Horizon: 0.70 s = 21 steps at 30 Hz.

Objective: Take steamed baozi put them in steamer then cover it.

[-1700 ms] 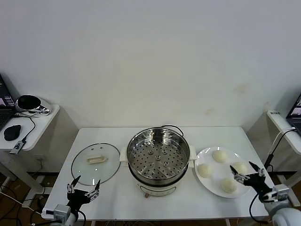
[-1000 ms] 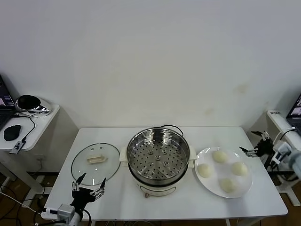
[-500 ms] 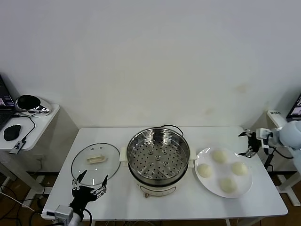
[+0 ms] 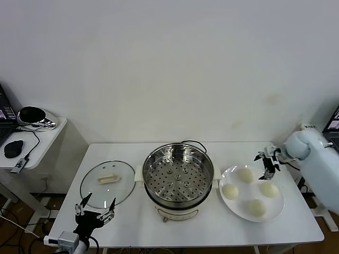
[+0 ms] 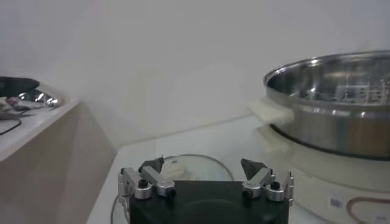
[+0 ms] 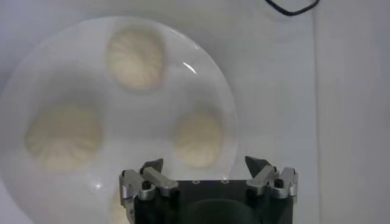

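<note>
The left gripper (image 4: 94, 215) is parked at the table's 7 o'clock edge, jaws wide and empty. The cover (image 4: 108, 183) lies aside at 9 o'clock, leaving the steamer (image 4: 178, 179) accessible. The right gripper (image 4: 267, 162), spread and empty, hangs over the plate (image 4: 239, 208) at 3 o'clock, where four pale, pleated steamed baozi (image 4: 247, 175) sit.

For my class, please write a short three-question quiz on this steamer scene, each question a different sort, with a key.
1. True or false: a baozi already lies in the steamer.
2. How many baozi sit on the white plate?
3. Where is the glass cover? A) on the steamer B) flat on the table on the robot's left C) held by the left gripper

Key: 1 false; 2 four; 3 B. The right gripper hovers open over the plate.
</note>
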Tool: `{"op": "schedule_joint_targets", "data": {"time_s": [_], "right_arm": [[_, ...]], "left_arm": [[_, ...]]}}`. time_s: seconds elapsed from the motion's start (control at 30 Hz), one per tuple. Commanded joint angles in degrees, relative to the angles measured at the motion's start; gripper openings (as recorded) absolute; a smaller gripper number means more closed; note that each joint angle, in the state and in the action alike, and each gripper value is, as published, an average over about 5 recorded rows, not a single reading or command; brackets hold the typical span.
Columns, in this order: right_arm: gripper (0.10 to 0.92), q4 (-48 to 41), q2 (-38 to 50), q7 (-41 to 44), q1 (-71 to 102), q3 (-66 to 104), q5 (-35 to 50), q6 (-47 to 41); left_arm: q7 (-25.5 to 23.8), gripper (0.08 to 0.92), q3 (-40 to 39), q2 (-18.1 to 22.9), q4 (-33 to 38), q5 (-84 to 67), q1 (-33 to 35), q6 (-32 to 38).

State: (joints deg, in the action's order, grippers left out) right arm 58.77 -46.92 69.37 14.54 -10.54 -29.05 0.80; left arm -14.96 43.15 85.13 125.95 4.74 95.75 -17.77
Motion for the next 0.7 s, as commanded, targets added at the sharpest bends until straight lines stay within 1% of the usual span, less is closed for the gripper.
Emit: {"op": "schedule_joint_targets", "data": {"time_s": [0.03,0.3,0.7], "right_arm": [[0.823,-6.12,-4.91,-0.35,-2.27,-2.37,-4.29,1.33],[0.823,-7.01,-5.97,-2.22,-0.74,-1.14,-6.81,1.54],[0.823,-8.38,-6.66,-3.29,-0.59,-0.77,-7.05,0.92]], "left_arm": [[0.12,0.823,0.39,-0.02,-1.03,0.06,0.17,-0.19],[0.04,0.823,0.92,-0.20,-1.91,-0.64,0.34,-0.20],[-0.02,0.823,0.72,-0.17,-2.74,-0.51,0.29,-0.28]]}}
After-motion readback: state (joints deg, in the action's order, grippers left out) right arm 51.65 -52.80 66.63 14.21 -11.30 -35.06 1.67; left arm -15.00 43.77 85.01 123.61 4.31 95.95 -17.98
